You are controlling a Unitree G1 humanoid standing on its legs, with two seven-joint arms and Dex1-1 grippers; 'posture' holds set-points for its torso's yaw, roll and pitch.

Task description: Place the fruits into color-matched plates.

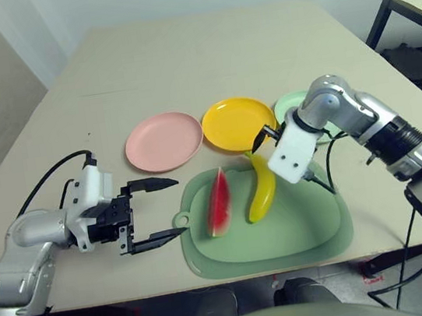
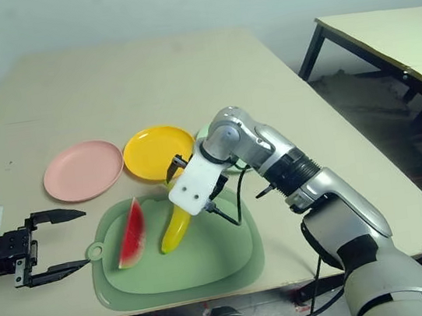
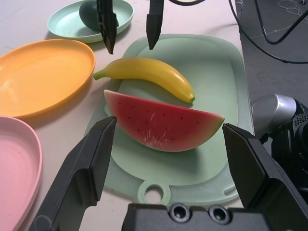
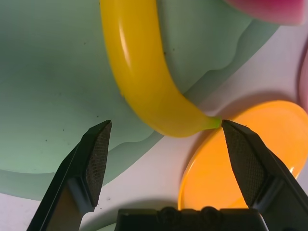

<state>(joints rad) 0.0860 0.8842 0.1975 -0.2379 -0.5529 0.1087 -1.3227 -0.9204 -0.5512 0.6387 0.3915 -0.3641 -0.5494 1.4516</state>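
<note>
Banana [image 1: 261, 191] lies on the large green mat [image 1: 300, 232] near the table's [image 1: 181, 60] front edge, its long axis running from the near side of the mat toward the yellow plate [image 1: 231, 124], with its tapered stem end reaching the mat's far rim just short of that plate. The right claw [image 4: 163, 144] hangs directly over that stem end, pointing steeply down, its two black fingers spread wide and empty, one to each side of the fruit, so the gap between them crosses the banana's length rather than running along it. By my reading this is the arm for the job: it sits right above the banana, and the plate it belongs in is just beyond the stem. A grip this close to the thin tip may slip or let the fruit swing, so a spot nearer the thicker middle looks safer. The watermelon wedge [image 1: 217, 203] stands rind-down on the same mat just beside the banana, on its left, and the left claw [image 1: 147, 216], also wide open and holding nothing, points level across the table at it from beside the mat's ring tab. The pink plate [image 1: 163, 141] lies well clear beyond it. The avocado [image 3: 94, 10] already rests in the mint green plate [image 3: 67, 26].
</note>
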